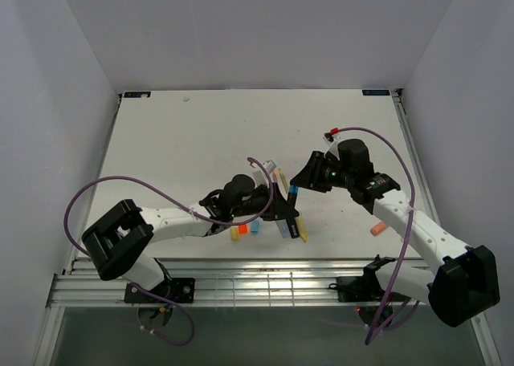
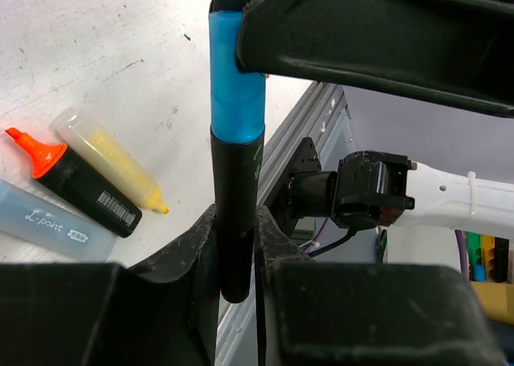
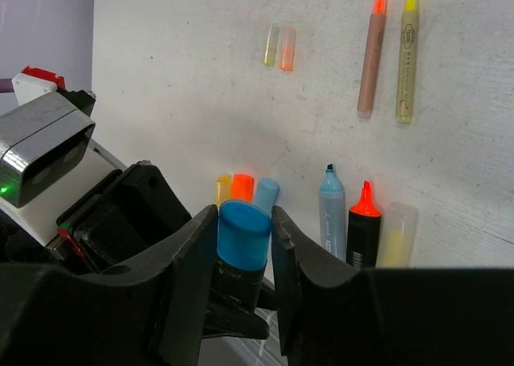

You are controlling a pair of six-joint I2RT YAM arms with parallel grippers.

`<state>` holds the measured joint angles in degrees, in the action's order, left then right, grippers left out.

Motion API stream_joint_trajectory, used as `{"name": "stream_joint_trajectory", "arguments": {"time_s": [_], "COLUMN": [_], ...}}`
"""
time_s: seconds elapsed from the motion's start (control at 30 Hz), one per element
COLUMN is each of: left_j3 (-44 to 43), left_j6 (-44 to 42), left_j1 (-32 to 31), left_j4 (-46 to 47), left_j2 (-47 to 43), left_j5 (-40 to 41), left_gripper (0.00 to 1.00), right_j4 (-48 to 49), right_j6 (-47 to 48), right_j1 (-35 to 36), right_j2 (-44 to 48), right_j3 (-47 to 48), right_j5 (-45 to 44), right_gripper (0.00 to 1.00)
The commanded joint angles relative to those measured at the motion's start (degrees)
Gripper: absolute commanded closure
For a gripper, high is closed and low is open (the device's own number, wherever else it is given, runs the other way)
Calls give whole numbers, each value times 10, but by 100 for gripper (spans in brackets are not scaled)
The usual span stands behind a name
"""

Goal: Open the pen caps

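Left arm (image 1: 173,219) is lying low, extended rightward from its base toward the table centre. Left gripper (image 1: 281,208) is clamping its fingers (image 2: 186,255) on a black barrel (image 2: 237,221), with the jaws nearly fully closed. Right arm (image 1: 418,229) is angling up and left from its base, elbow bent, wrist pointing at the left one. Right gripper (image 1: 303,178) is pinching the blue cap (image 3: 243,233) between its fingers (image 3: 189,262), jaws partly apart. Both grippers are facing each other nose to nose, close together.

A scuffed white table (image 1: 185,141) sits boxed in by plain pale walls (image 1: 257,29).
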<state>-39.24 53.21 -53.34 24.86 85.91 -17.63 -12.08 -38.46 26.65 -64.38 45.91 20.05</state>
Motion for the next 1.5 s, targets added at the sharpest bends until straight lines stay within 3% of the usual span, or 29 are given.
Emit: {"name": "stream_joint_trajectory", "arguments": {"time_s": [0.0,0.1,0.27,0.73,0.93,1.07,1.27,1.3,1.33,1.4,1.43,1.47], "left_j3": [12,12,4,15,32,36,42,41,41,44,55,62], "left_j6": [3,5,8,44,72,89,109,107,106,101,96,94], "left_j1": [2,3,12,18,18,18,21,22,22,21,22,22], "left_j4": [7,11,22,111,185,237,279,277,272,257,252,249], "left_j2": [-18,-21,-21,-6,10,22,36,37,37,33,30,20], "left_j5": [21,25,21,-30,-49,-57,-63,-65,-65,-61,-59,-54], "left_gripper": [100,100,100,100,100,100,100,98,79,61,46,41], "right_j4": [5,2,13,114,182,200,217,215,213,196,190,181], "right_j6": [15,21,21,-19,-53,-69,-81,-80,-74,-67,-59,-56], "right_j1": [3,3,3,4,6,7,11,12,12,11,11,11], "right_j2": [19,26,43,62,68,69,80,82,83,84,86,86], "right_j3": [0,-6,-36,-87,-108,-120,-137,-137,-136,-126,-122,-118], "right_j5": [26,39,58,96,111,119,119,119,118,109,107,104], "right_gripper": [60,53,50,54,62,79,92,92,92,92,92,92]}}
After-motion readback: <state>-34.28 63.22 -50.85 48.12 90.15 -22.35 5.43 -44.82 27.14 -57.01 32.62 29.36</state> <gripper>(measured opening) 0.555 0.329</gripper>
